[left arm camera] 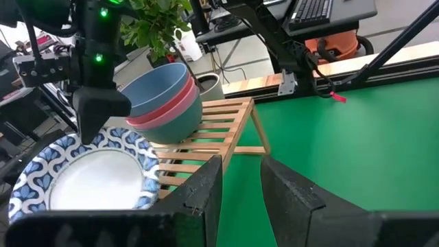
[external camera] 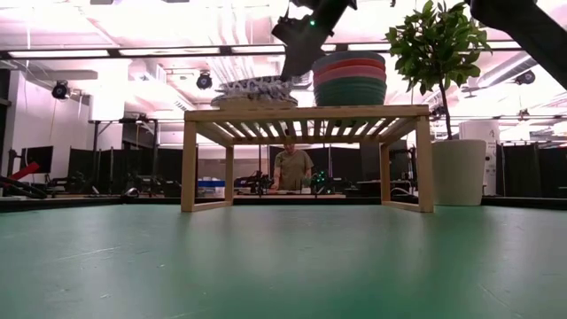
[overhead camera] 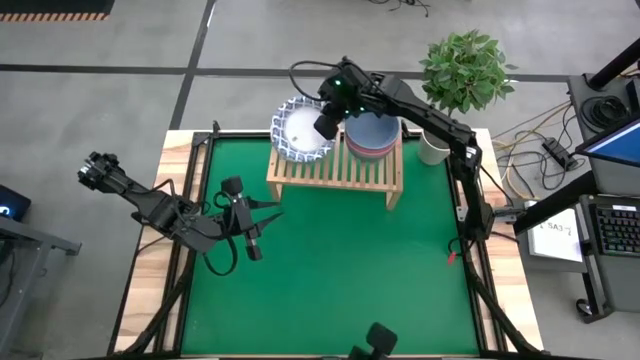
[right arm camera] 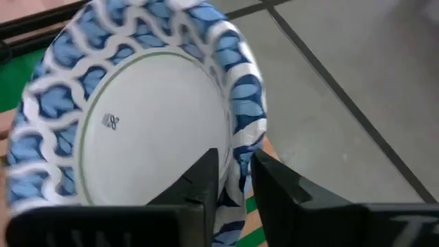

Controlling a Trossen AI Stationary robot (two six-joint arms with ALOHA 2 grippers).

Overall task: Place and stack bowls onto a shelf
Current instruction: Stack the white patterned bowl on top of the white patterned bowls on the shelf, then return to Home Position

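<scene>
A shallow white bowl with a blue patterned rim (overhead camera: 298, 130) (right arm camera: 151, 116) tops a low pile of such bowls (external camera: 255, 90) on the left end of the light-wood slatted shelf (overhead camera: 335, 172) (external camera: 306, 113). A stack of deep bowls (overhead camera: 372, 136) (external camera: 350, 80), blue-grey on top, then pink, red and green, stands beside it on the shelf. My right gripper (overhead camera: 325, 123) (right arm camera: 236, 182) is at the patterned bowl's right rim, opening around it. My left gripper (overhead camera: 250, 240) (left arm camera: 241, 182) hovers nearly shut over the green mat, left of the shelf's near side. My right gripper is releasing the patterned bowl's rim (right arm camera: 241, 161) on the side facing the deep bowls, with one finger (right arm camera: 202, 178) inside the bowl and the other finger (right arm camera: 274, 185) outside. It comes from above, slanting down from the right. The bowl lies on the pile on the shelf.
A white pot (overhead camera: 433, 148) (external camera: 459, 173) with a leafy plant (overhead camera: 465, 70) stands at the shelf's right end. The green mat (overhead camera: 340, 270) lies open in front of the shelf. A person (external camera: 292, 168) is in the room behind the table.
</scene>
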